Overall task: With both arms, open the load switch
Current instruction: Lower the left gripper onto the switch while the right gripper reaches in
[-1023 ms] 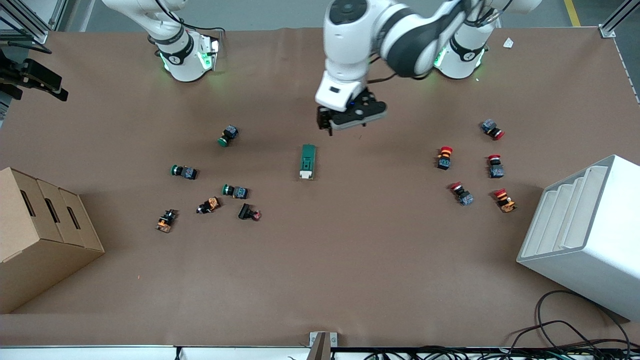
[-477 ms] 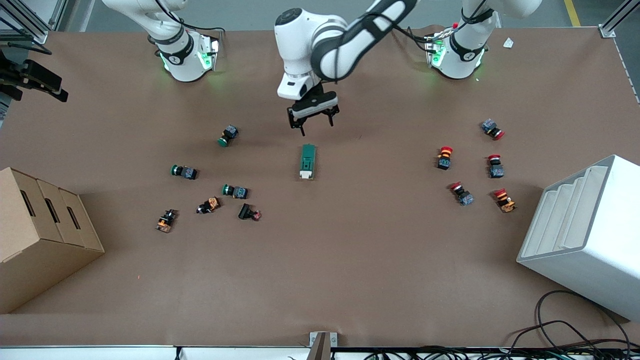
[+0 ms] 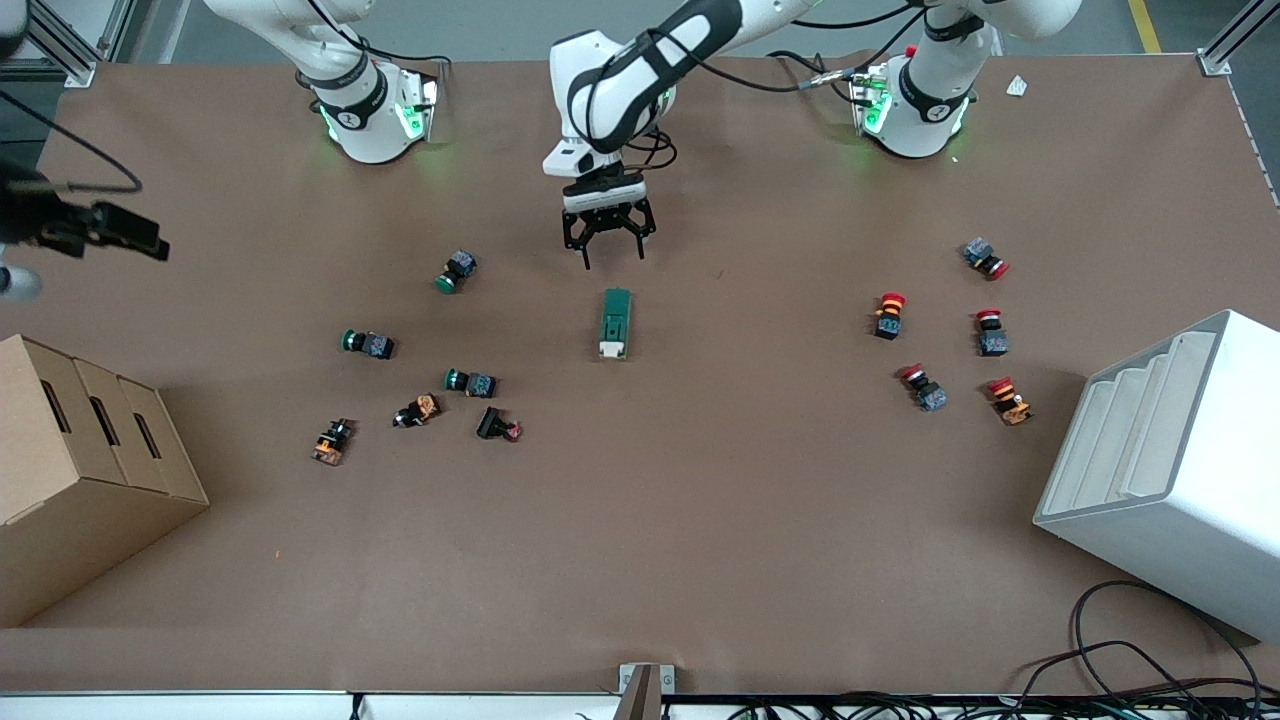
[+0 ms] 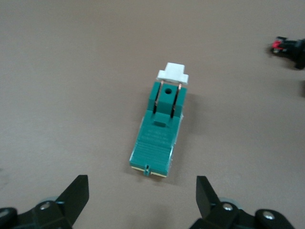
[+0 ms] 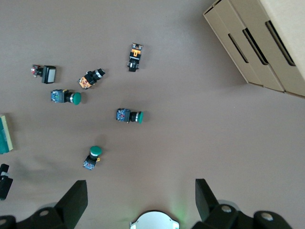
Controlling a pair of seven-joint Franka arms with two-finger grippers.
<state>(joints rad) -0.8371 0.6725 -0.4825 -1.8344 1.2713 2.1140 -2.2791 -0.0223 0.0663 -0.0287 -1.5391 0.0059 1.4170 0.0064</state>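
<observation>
The switch (image 3: pixel 616 323) lies mid-table, white lever end nearer the camera. The left gripper (image 3: pixel 609 243) is held spread over the table just beside its green end, probably lined up to straddle it. The right gripper (image 5: pixel 138 200), also spread, is still high but coming down.
</observation>
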